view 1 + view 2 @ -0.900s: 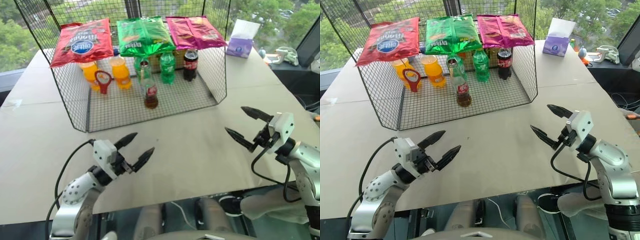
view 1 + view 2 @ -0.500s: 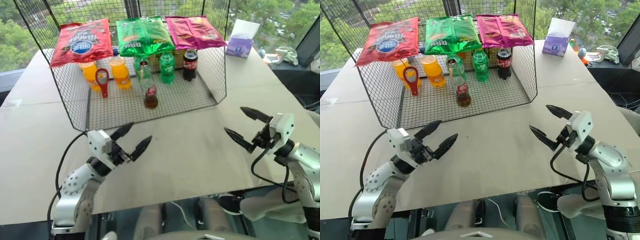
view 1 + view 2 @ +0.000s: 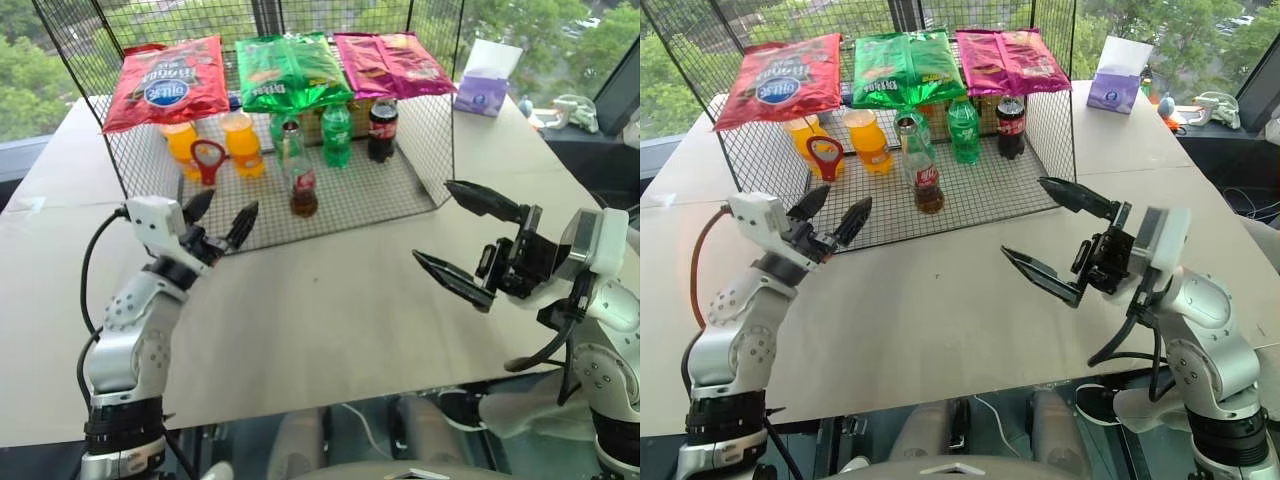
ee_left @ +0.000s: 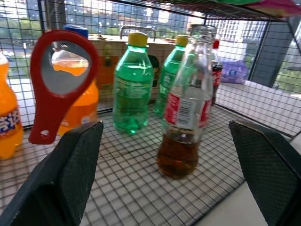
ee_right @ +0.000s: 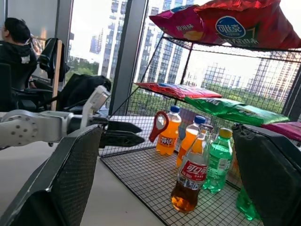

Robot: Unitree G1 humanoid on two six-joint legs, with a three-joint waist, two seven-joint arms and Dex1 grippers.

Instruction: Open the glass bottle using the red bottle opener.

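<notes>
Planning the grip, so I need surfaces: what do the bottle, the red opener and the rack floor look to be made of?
The glass bottle: clear glossy glass, see-through above the dark cola, with highlights. The red bottle opener: glossy red, probably plastic or coated, with a pale, seemingly metal inner face. The rack floor: thin dark wire mesh, matte-looking.

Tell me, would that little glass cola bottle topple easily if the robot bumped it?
Probably yes. The glass bottle is tall and narrow on a small base, standing on a wire mesh shelf, so a nudge near its neck could tip it. The cola fills only its lower part, which may steady it somewhat. Smooth glass might slip between hard fingers, and could break if it fell.
</notes>
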